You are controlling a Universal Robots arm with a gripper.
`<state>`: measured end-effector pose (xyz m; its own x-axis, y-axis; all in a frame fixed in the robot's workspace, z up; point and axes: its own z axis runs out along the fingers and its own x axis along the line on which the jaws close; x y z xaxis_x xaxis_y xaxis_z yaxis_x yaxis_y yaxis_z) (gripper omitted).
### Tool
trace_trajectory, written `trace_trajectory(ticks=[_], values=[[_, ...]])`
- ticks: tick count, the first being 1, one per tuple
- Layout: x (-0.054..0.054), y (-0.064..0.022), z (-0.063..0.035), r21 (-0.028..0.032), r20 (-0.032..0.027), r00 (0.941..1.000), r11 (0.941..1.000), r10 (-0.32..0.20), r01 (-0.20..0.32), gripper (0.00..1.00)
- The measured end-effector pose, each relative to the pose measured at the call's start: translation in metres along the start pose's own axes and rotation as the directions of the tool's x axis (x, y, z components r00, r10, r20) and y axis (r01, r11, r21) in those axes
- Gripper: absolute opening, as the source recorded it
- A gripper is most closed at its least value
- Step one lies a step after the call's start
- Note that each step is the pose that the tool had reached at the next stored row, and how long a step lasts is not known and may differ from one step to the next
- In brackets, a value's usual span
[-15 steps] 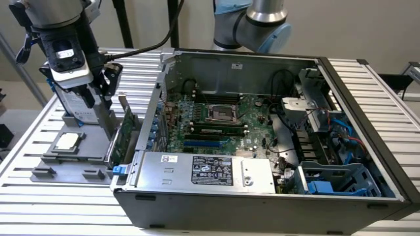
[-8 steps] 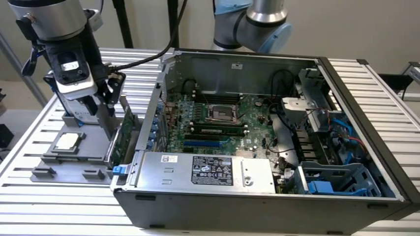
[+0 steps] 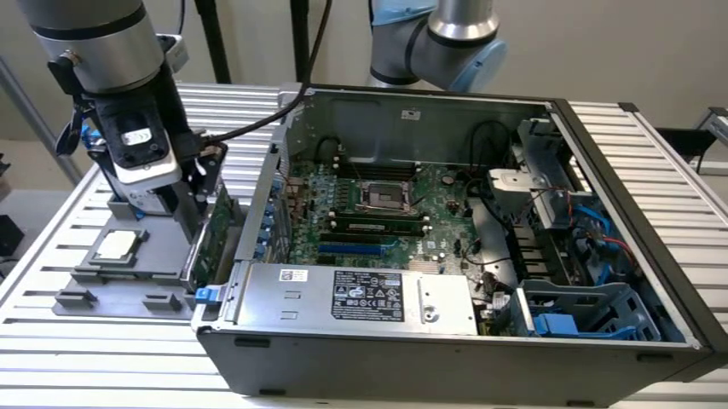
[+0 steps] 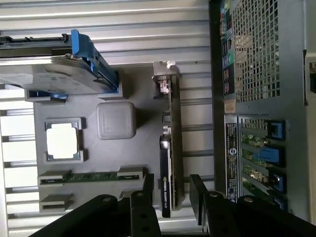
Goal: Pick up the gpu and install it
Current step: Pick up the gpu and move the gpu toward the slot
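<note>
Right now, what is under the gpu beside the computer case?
The gpu stands on edge in the gray holder tray, which lies on the slatted table. How its lower edge sits in the tray is hidden by the card itself.

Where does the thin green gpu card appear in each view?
Exterior view: the thin green gpu card stands on edge beside the open computer case, toward the exterior view's left.
Wrist view: the card is edge-on, at the grey tray's edge nearest the case.
Shared landmark: the square silver CPU chip.
</note>
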<state>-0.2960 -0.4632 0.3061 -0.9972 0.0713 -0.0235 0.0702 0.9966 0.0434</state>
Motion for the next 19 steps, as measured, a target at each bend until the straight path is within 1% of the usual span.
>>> trace_trajectory(ticks=[14,19], values=[[0.000,-0.0013,0.0252,-0.0001,0.0003,1.0000,1.0000,0.001,-0.001,0.42],[0.001,-0.0013,0.0341,-0.0030,0.0018,1.0000,1.0000,0.001,-0.001,0.42]])
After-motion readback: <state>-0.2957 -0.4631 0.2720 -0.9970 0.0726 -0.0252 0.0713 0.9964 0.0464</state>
